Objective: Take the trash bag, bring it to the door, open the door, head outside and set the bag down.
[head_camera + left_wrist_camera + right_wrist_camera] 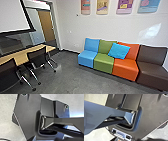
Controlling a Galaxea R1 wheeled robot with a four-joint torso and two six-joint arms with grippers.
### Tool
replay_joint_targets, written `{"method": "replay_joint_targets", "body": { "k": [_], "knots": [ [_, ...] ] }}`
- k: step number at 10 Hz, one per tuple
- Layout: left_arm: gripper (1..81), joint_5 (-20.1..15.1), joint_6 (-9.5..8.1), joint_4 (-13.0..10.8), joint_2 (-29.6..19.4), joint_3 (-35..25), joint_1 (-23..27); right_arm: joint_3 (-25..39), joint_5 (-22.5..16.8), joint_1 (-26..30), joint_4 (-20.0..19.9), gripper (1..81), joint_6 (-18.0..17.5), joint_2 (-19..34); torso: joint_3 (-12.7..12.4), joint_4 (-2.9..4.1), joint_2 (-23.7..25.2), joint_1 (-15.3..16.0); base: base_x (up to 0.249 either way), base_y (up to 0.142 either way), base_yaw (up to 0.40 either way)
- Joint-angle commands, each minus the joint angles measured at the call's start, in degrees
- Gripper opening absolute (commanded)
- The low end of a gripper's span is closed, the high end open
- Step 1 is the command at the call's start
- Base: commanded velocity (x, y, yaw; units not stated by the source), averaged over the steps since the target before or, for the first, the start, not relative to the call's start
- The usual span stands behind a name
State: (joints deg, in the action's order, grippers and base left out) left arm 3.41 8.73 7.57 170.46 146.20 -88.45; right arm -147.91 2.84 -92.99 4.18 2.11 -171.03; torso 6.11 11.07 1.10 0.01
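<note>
Head view: an indoor room, in which I see a light wooden desk (pixel 20 58) at left with a near chair (pixel 7 72) and a farther chair (pixel 37 58) drawn up to it. Along the wall at right runs a row of joined seats, blue, green, orange and brown, with a blue cushion (pixel 119 51) leaning across the green and orange backs. At far left, beyond an opening, stands a brown panel that may be a door (pixel 46 23); the view there is poor, and I cannot say whether it is the one I need.

Wrist views: whether the fingers are released, clenched or grasping anything, I cannot tell. Nor can I tell where the trash bag is.

Handling: I judge such a bag to be soft, limp and thin-skinned, its weight set by its contents and here unknown. The proper place of hold is the gathered neck, bunched thickly; a grip on a single layer of film risks slipping or tearing. A loaded bag would sag and swing, so it calls for clearance from the splayed feet of the chairs above the grey floor (pixel 65 77).
</note>
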Motion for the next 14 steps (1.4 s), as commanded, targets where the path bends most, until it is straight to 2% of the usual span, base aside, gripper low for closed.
{"method": "replay_joint_targets", "body": {
  "k": [1,14],
  "knots": [
    [81.1,-3.76,-0.20,-0.01,-0.20,-0.39,1.75,0.26,-3.63,1.62,0.65,81.1,0.26,-0.39,0.00,0.00,0.00,0.00,0.101,0.000,0.000],
    [81.1,-3.68,-0.12,0.51,-0.47,-0.13,1.75,0.27,-3.37,1.35,0.39,81.1,0.26,-0.47,0.00,0.00,0.00,0.02,0.089,0.000,0.000]
  ]
}}
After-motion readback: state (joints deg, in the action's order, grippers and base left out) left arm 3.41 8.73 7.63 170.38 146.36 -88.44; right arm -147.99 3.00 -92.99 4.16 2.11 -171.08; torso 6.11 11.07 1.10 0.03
